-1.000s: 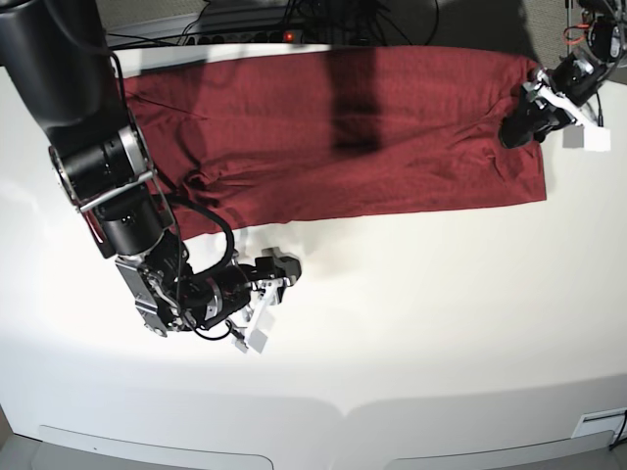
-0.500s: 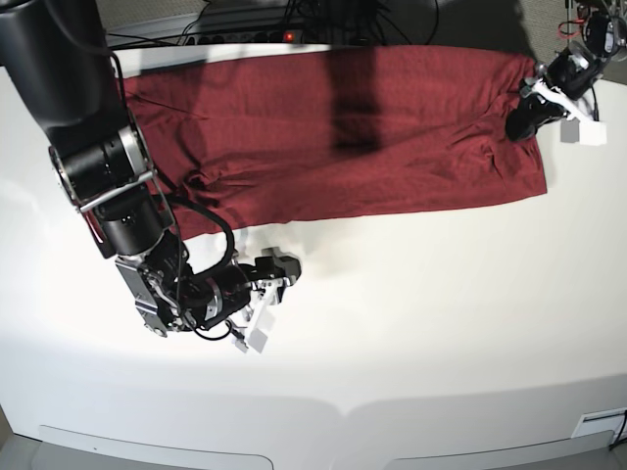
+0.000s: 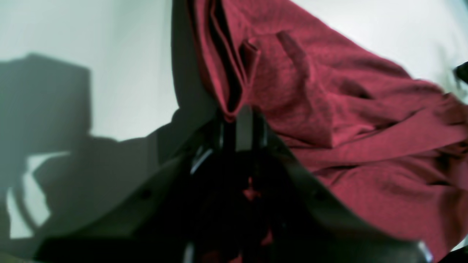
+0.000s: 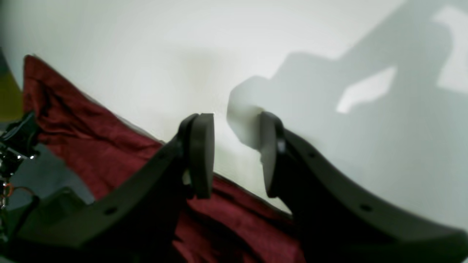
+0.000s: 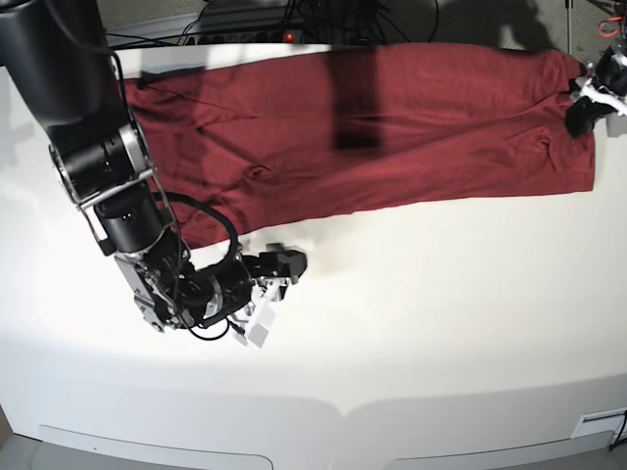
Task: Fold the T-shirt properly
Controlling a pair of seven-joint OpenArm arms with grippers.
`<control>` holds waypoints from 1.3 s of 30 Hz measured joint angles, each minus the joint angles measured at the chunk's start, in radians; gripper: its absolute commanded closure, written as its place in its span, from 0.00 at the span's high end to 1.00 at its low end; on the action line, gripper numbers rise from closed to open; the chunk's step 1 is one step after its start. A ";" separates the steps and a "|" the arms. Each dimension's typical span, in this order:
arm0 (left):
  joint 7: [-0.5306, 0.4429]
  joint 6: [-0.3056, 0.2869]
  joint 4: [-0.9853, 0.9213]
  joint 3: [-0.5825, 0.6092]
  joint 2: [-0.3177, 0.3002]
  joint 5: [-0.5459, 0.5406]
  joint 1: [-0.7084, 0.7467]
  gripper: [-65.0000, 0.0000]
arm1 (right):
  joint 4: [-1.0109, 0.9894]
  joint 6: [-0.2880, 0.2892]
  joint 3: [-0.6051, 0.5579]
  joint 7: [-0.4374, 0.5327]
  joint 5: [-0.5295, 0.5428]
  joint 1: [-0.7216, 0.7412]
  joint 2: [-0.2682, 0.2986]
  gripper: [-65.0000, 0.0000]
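The T-shirt (image 5: 372,127), dark red and plain, lies stretched in a long band across the far half of the white table (image 5: 421,333). At its far right end my left gripper (image 5: 580,116) is shut on a bunched fold of the T-shirt (image 3: 278,91), the cloth pinched between the black fingertips (image 3: 244,128). My right gripper (image 5: 277,274) hovers low over bare table just in front of the shirt's near edge, jaws open and empty. In the right wrist view the two pads (image 4: 201,153) stand apart, with red cloth (image 4: 109,157) below and left.
Cables and a power strip (image 5: 245,34) run along the table's far edge. The right arm's bulky black links (image 5: 98,157) overlap the shirt's left end. A dark shadow band (image 5: 353,98) crosses the shirt's middle.
The left gripper has closed on the shirt's right end and pulled it rightward and farther back, stretching the cloth longer and flatter. The right gripper has barely shifted.
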 measured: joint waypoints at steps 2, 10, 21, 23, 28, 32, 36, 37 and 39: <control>-0.007 0.054 0.000 0.000 -0.026 0.000 0.000 0.00 | 0.000 0.000 0.000 -0.001 0.010 0.003 0.000 0.33; 0.023 0.056 -0.001 0.000 -0.051 -0.142 0.000 0.00 | -0.001 -0.003 0.000 -0.054 0.152 0.113 0.043 0.33; 0.228 0.036 0.206 0.012 0.114 -0.373 0.002 0.00 | 0.000 -0.003 0.000 -0.079 0.152 0.207 0.241 0.33; 0.225 0.036 0.246 0.050 0.191 -0.360 0.006 0.00 | 0.000 -0.002 -0.001 -0.079 0.153 0.209 0.274 0.33; 0.182 0.037 0.266 0.209 0.326 -0.333 -0.013 0.00 | 0.000 -0.002 -0.001 -0.114 0.228 0.208 0.345 0.33; 0.130 0.083 0.268 0.325 0.390 -0.241 -0.055 0.00 | 0.000 -0.002 -0.001 -0.130 0.265 0.208 0.391 0.33; 0.105 0.147 0.268 0.416 0.430 -0.082 -0.095 0.00 | 0.000 -0.002 -0.001 -0.135 0.267 0.209 0.427 0.33; 0.107 0.150 0.268 0.432 0.431 -0.057 -0.105 0.00 | 0.000 -0.002 -0.001 -0.137 0.267 0.209 0.435 0.33; 0.104 0.150 0.268 0.454 0.428 -0.046 -0.121 0.00 | 0.000 -0.002 -0.001 -0.143 0.265 0.208 0.451 0.33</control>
